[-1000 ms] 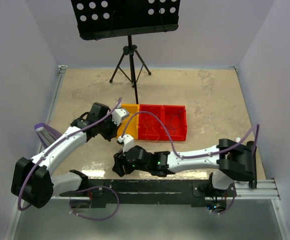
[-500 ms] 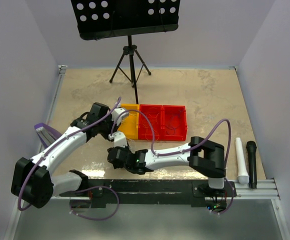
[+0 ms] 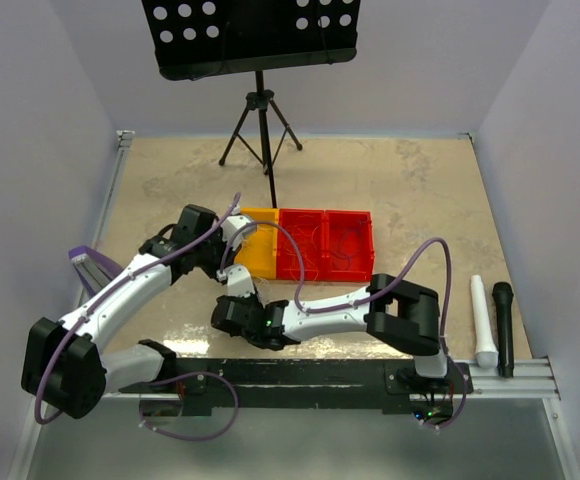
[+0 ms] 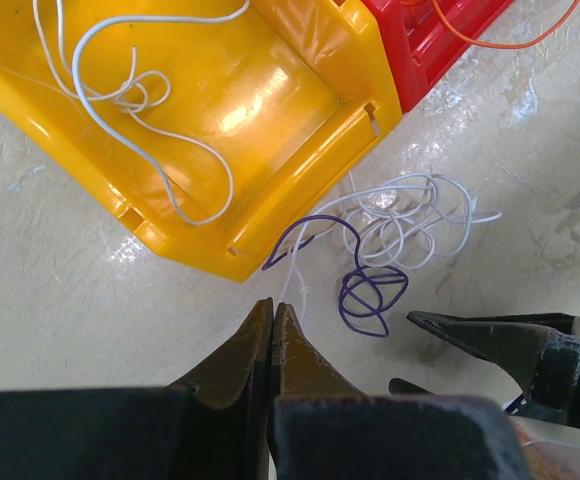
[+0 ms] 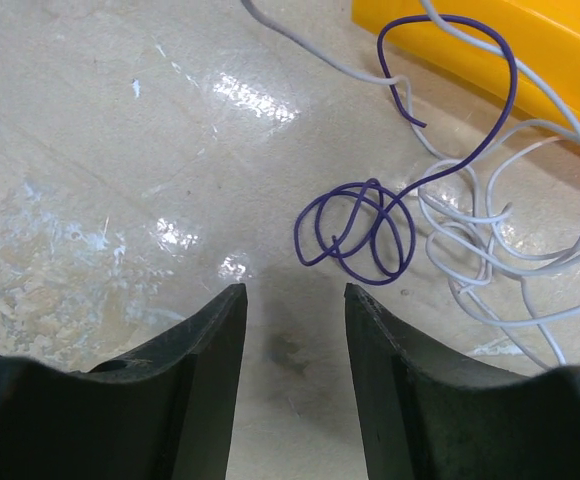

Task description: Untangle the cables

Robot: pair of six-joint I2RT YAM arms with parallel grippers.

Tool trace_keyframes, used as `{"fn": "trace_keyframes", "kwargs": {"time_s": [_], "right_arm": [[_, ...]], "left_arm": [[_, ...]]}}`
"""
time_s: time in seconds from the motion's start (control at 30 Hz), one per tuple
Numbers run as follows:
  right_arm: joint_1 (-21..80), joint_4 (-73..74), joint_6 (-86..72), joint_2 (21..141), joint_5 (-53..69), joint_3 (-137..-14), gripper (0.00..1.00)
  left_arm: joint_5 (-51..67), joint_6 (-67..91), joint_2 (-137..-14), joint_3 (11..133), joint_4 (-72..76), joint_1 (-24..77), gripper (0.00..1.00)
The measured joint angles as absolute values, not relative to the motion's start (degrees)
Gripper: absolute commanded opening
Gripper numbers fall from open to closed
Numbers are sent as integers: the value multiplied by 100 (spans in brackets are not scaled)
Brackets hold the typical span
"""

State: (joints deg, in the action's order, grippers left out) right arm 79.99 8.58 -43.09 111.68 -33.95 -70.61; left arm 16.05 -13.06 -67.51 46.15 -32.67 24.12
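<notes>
left arm (image 3: 120,290): stretched forward and rightward, low | left gripper (image 4: 273,312): jaws pressed together | right arm (image 3: 330,312): elbow bent, forearm reaching leftward | right gripper (image 5: 295,300): jaws parted, angled downward

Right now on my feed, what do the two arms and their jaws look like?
Both the left arm and right arm have white links between bulky black joint housings. A thick lilac cable loops along each. The jaws are near-black tapered wedges; the left pair looks brownish in its wrist view.
</notes>
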Motion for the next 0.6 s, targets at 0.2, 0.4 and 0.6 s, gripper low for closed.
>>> {"fn": "trace_keyframes", "kwargs": {"time_s": [0.2,0.4,0.6], "right_arm": [[7981,808,-4311,11295,-3465,-7126,44],[7918,681,-4309,11476,-3627,-7131,39],[7902,565,-4305,11640,-3802,-7205,23]], "left_arm": [[1601,-1326,-6744,4615,-3264,2370,0],[1581,-1466,-6737,4615,-3277,2338,0],[1608,-1553,-6713,4615,-3319,2322,0]]}}
